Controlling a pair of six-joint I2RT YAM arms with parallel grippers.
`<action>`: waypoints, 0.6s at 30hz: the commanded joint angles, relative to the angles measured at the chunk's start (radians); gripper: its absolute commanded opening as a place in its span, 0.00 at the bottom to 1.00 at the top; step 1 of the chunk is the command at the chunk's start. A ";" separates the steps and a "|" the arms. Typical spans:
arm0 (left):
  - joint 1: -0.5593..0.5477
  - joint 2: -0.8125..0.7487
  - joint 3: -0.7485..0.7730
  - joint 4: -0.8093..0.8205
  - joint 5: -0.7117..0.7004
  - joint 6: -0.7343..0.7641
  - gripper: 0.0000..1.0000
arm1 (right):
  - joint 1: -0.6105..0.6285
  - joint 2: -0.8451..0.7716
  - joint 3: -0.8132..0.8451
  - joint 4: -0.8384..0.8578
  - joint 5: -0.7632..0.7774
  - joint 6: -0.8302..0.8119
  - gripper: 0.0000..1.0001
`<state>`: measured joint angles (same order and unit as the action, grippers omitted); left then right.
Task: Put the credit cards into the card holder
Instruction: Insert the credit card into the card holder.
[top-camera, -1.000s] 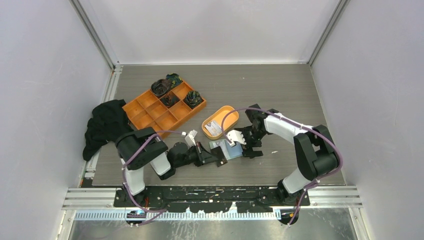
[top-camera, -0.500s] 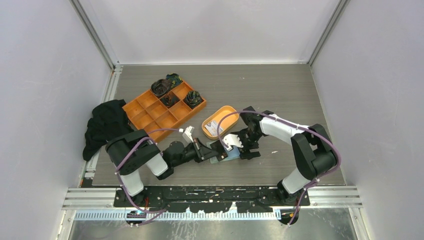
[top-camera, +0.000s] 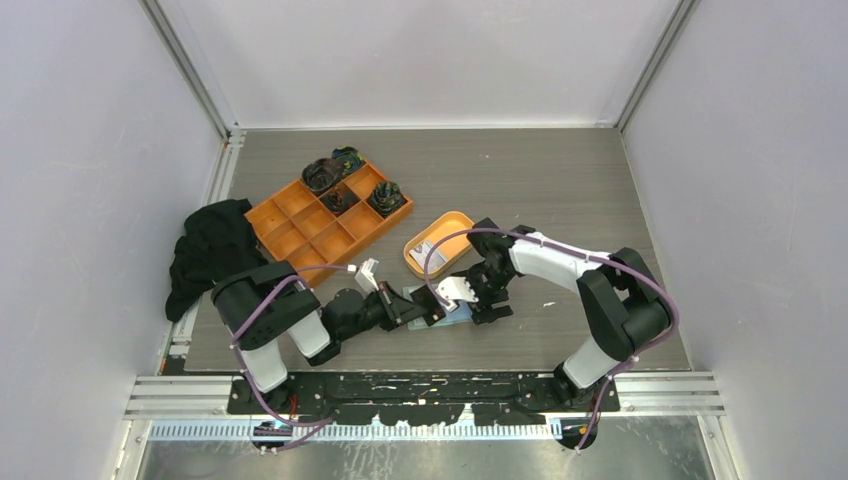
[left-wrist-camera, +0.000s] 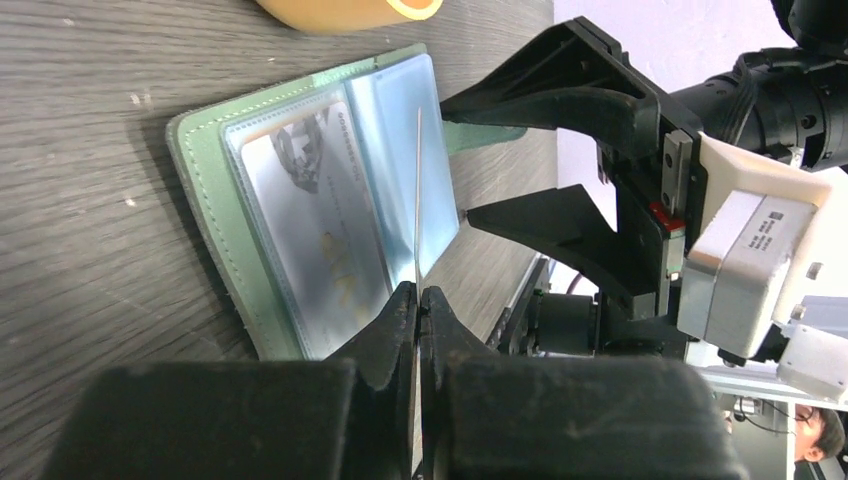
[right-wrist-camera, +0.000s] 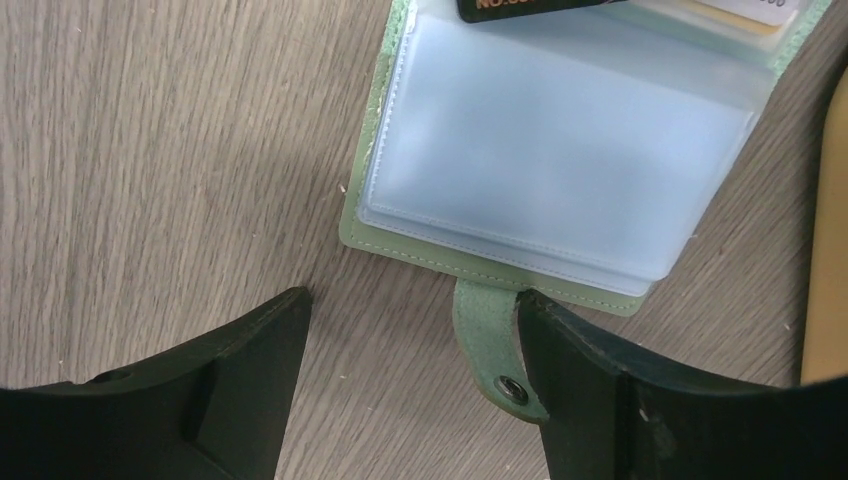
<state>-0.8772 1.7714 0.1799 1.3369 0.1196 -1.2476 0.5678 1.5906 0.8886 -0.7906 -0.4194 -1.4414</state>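
- Compared with the earlier top views, the right gripper (right-wrist-camera: 410, 305) has crept down and left in the frame and its jaws have narrowed a little. The left arm's elbow has drawn back to the left.
- We find the sage-green folding card holder (left-wrist-camera: 200, 190) lying open and flat on the grey wood-grain table (right-wrist-camera: 150, 150). It sits at centre-bottom of the top view, between the two grippers and just below the oval orange dish (top-camera: 460, 228).
- Left gripper (left-wrist-camera: 418, 295): jaws fully closed on a thin black plastic credit card (left-wrist-camera: 417, 190). In the left wrist view the card shows edge-on, as a fine line rising from the fingertips.
- Key relation: the credit card is held roughly flat over the glossy bluish pockets. Its long axis runs away from the left gripper, up the frame, roughly parallel to the holder's fold. A second card (left-wrist-camera: 300, 220) sits in the pocket to its left.
- Right gripper: jaws wide apart and holding nothing, straddling the holder's far edge. In the right wrist view the green snap tab (right-wrist-camera: 490, 345) lies against the inside of the right-hand finger.
- We judge the left arm to be the working one. It is low, reaching rightward across the table, with the wrist rolled so the card lies roughly flat. The card must line up to enter a pocket mouth, and the right gripper seems placed to steady the holder.
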 joint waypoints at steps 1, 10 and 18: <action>0.003 -0.007 -0.028 0.073 -0.054 0.037 0.00 | 0.031 0.024 0.000 -0.007 -0.014 0.002 0.81; 0.035 -0.033 -0.039 0.032 -0.020 0.037 0.00 | 0.082 0.048 0.013 0.008 0.014 0.029 0.78; 0.038 -0.070 -0.017 -0.074 0.004 0.041 0.00 | 0.097 0.053 0.016 0.020 0.020 0.048 0.77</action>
<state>-0.8436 1.7458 0.1436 1.3025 0.1032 -1.2320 0.6434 1.6089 0.9070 -0.7769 -0.3923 -1.4132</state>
